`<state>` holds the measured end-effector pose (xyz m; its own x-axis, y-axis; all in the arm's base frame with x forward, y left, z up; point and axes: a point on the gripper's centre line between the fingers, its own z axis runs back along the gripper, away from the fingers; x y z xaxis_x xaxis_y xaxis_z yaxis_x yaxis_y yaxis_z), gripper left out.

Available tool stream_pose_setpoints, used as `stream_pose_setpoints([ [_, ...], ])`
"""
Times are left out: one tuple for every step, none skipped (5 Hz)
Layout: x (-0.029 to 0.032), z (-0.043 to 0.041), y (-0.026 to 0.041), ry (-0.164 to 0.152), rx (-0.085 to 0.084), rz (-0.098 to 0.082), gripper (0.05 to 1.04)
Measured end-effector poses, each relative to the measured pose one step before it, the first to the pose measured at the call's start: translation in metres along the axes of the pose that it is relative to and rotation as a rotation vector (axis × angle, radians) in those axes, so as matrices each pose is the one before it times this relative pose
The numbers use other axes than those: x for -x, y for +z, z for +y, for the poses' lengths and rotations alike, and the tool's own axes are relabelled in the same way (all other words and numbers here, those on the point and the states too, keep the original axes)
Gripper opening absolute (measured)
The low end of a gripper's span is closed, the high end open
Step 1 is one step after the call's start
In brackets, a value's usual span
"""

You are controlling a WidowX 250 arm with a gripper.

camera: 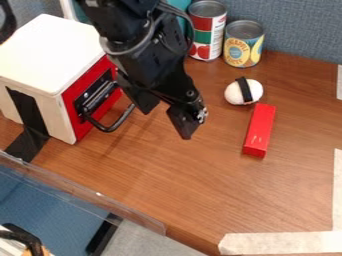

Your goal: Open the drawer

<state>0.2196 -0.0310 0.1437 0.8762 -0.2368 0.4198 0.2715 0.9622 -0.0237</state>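
The black gripper (164, 114) hangs over the wooden table, just right of the white box, with its two fingers apart and nothing visible between them. At the left stands the white box (47, 52) with a red drawer front (81, 126) facing right. That front looks flush with the box's edge. A black loop handle (113, 127) sticks out from it toward the gripper, a little left of the nearer fingertip. The arm hides the upper right part of the red front.
Two cans, one red and green (208, 37) and one yellow and blue (243, 44), stand by the back partition. A white egg-shaped item with a black band (234, 93) and a red block (260, 131) lie to the right. Black tape (28, 112) runs down the box's side.
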Motion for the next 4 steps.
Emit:
stream_pose_setpoints([
  [0.00168, 0.00113, -0.00219, 0.0061, -0.0058, 0.0094, 0.999],
  [-0.00023, 0.01288, -0.01254, 0.0352, -0.0995, 0.0343, 0.999],
  [-0.00359, 0.01241, -0.01064, 0.0194, -0.1000, 0.0060, 0.999],
  [-0.00420, 0.00984, -0.01243, 0.0144, -0.0893, 0.0125, 0.999],
])
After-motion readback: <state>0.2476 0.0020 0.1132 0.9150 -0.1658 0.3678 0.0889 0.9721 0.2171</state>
